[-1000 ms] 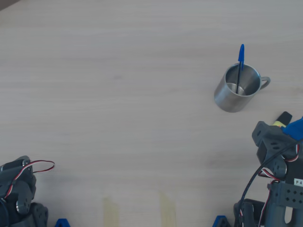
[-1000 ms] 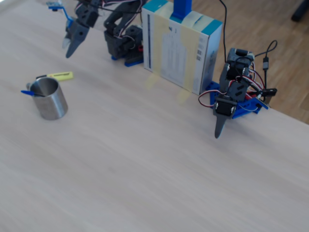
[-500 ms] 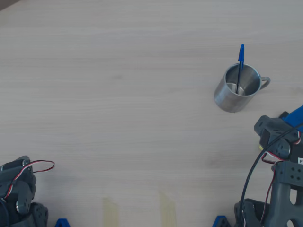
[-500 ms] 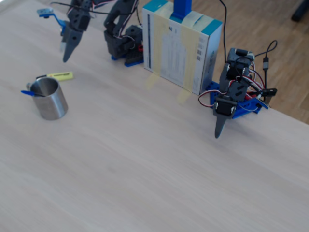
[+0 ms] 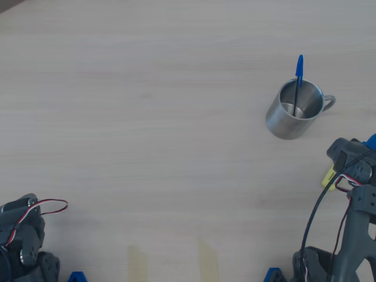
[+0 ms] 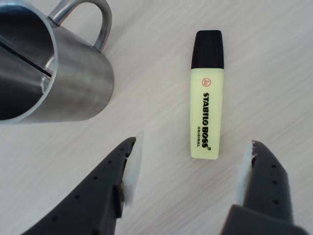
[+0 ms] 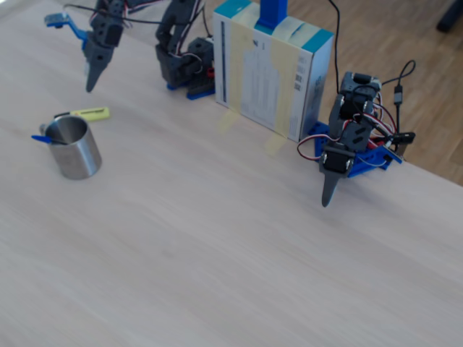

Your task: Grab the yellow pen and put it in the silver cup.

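Observation:
In the wrist view the yellow pen (image 6: 207, 115) lies flat on the table with its black cap pointing away from me. My gripper (image 6: 188, 171) hovers above it, open, and the pen's near end lies between the two fingers (image 6: 129, 169) without touching them. The silver cup (image 6: 54, 73) stands upright to the pen's left, handle toward it. In the fixed view my gripper (image 7: 91, 81) hangs above the yellow pen (image 7: 90, 113), just behind the silver cup (image 7: 76, 148). In the overhead view my arm (image 5: 352, 170) covers all but a sliver of the yellow pen (image 5: 328, 177), below the silver cup (image 5: 294, 108).
A thin blue ballpoint pen (image 5: 298, 76) stands inside the cup. A second arm (image 7: 347, 144) rests idle at the table's edge beside a white and teal box (image 7: 271, 69). That arm's base shows at the overhead view's lower left (image 5: 20, 235).
My arm has swung further out over the yellow pen, moving left in the fixed view. In the overhead view it now hides most of the pen. Cup and pens have not moved.

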